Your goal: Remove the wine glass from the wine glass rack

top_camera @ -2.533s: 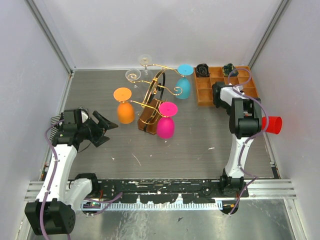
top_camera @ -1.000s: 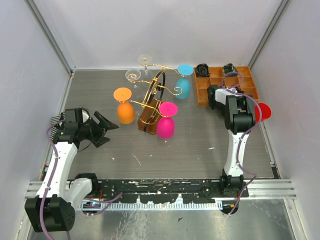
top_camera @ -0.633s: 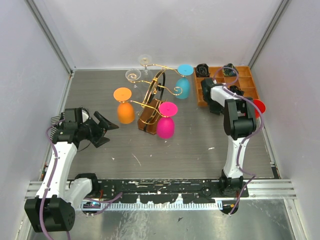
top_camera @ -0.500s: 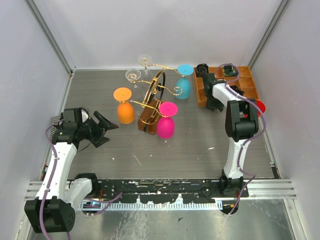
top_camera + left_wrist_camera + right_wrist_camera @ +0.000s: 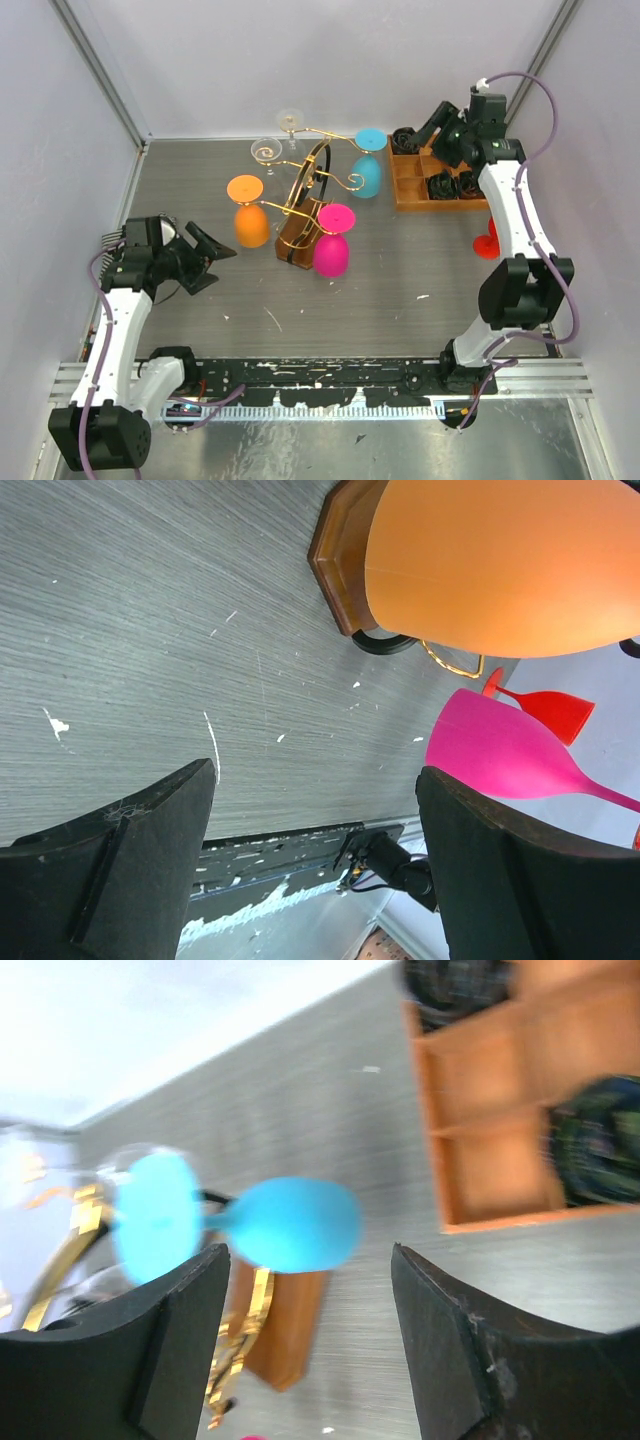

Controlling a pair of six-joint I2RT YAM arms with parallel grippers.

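The wine glass rack (image 5: 296, 232), gold curly wire on a brown wooden base, stands mid-table. Hanging from it are an orange wine glass (image 5: 247, 212), a pink one (image 5: 332, 243), a blue one (image 5: 368, 168) and clear ones (image 5: 267, 150) at the back. A red wine glass (image 5: 486, 241) rests on the table at the right, partly hidden by the right arm. My right gripper (image 5: 433, 133) is open above the tray, with the blue glass (image 5: 290, 1222) ahead of its empty fingers. Left of the rack, my left gripper (image 5: 212, 256) is open and empty, facing the orange glass (image 5: 495, 565) and pink glass (image 5: 505, 755).
An orange compartmented wooden tray (image 5: 411, 192) holding dark items sits at the back right. White walls with metal corner posts close in the table on three sides. The arm bases and a black rail (image 5: 330, 380) line the near edge.
My right gripper has let go of the red glass, which now sits on the table at the right. It opened and swung up and back over the tray. The left arm has not moved.
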